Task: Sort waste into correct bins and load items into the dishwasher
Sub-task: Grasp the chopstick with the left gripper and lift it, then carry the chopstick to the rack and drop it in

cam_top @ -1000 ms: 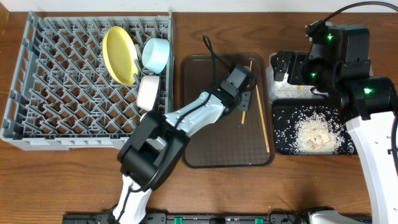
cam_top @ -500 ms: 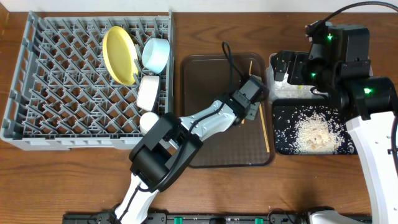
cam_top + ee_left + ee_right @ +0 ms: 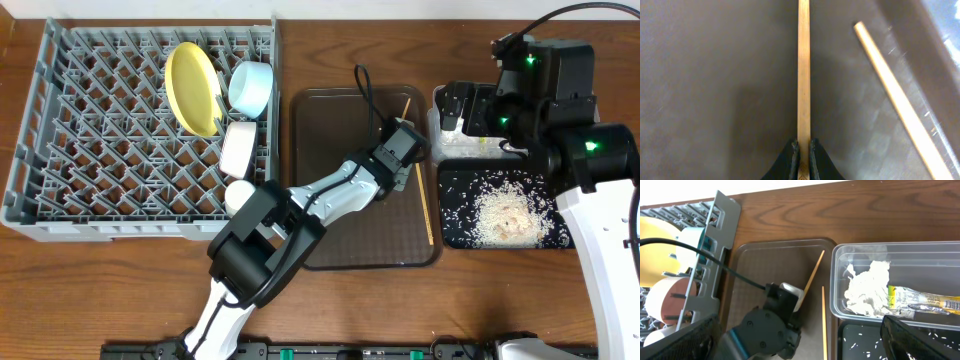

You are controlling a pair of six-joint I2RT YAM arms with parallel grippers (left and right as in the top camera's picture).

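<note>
On the brown tray (image 3: 340,240) at the middle of the table (image 3: 330,310), the left gripper (image 3: 803,150) is pinching one wooden chopstick (image 3: 804,75), its jaws drawn almost together with only the thin stick between them. The grip is sitting partway along the stick, and the longer part is running straight away from the fingers over the tray floor. Whether the stick is lifted off the tray or resting on it cannot be told. A second chopstick (image 3: 895,100) is lying loose on the tray just to the right of the held one, angled away from it and not touching it.

The right gripper (image 3: 468,108) is hovering over the clear container (image 3: 935,252) with its jaws spread as wide as they go and nothing between them. Inside that container, crumpled white tissue (image 3: 867,290) is lying beside the green-and-yellow wrapper (image 3: 920,300). The black tray (image 3: 448,235) is sitting just in front of the container, and whitish rice (image 3: 505,212) is lying scattered and heaped across it.

At the left, the grey dish rack (image 3: 100,150) is holding the yellow plate (image 3: 192,88) on edge, with the light blue bowl (image 3: 250,88) beside it, the white bowl (image 3: 238,147) below that, and the small white cup (image 3: 238,195) near the rack's front right corner
</note>
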